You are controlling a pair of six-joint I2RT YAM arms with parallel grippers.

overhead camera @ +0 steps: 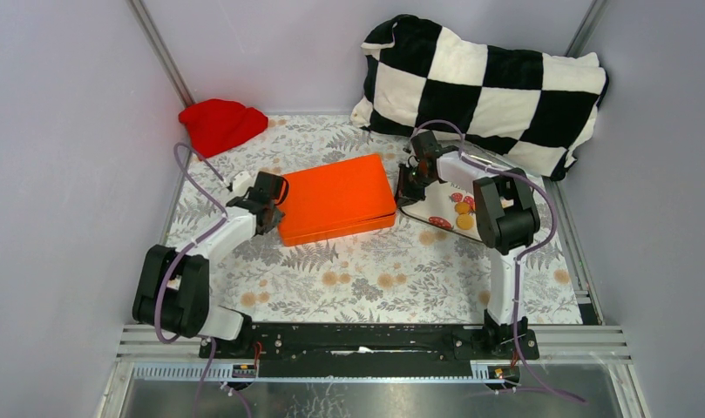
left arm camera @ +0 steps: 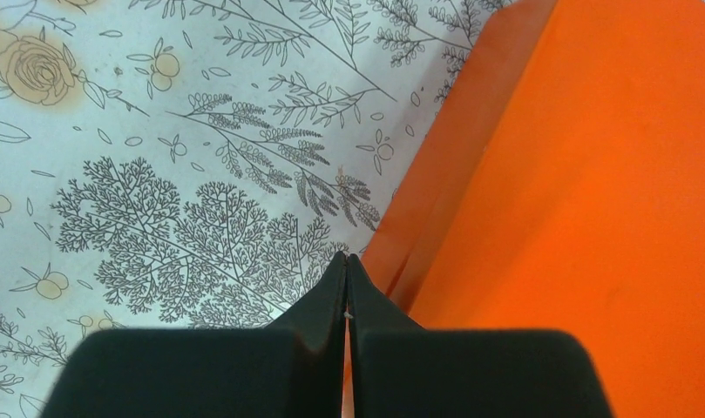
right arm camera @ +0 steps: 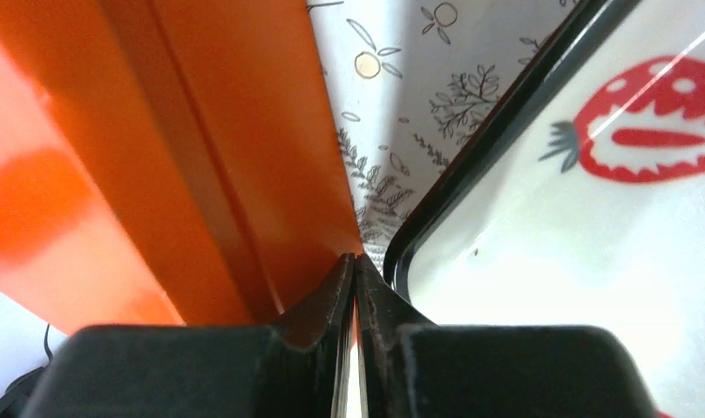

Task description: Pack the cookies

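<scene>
Pinching fully together with nothing visible between its fingers, the left gripper (left arm camera: 346, 270) sits low at the left end of the closed orange box (overhead camera: 335, 198), its tips right at the box's bottom corner over the floral tablecloth (left arm camera: 157, 174); whether they actually press on the box I cannot tell. The right gripper (right arm camera: 355, 266) is likewise clamped shut on nothing, its tips pointing into the narrow gap between the right end of the box and the black rim of the strawberry-print tray (right arm camera: 497, 117), with a strip of tablecloth showing between the two. The cookies (overhead camera: 464, 221) lie on that tray just right of the box; only a couple of orange-golden discs show, the rest of the tray being hidden under the right arm. A red cloth (overhead camera: 222, 124) lies at the far left corner, and a black-and-white checkered blanket (overhead camera: 484, 83) is at the far right.
</scene>
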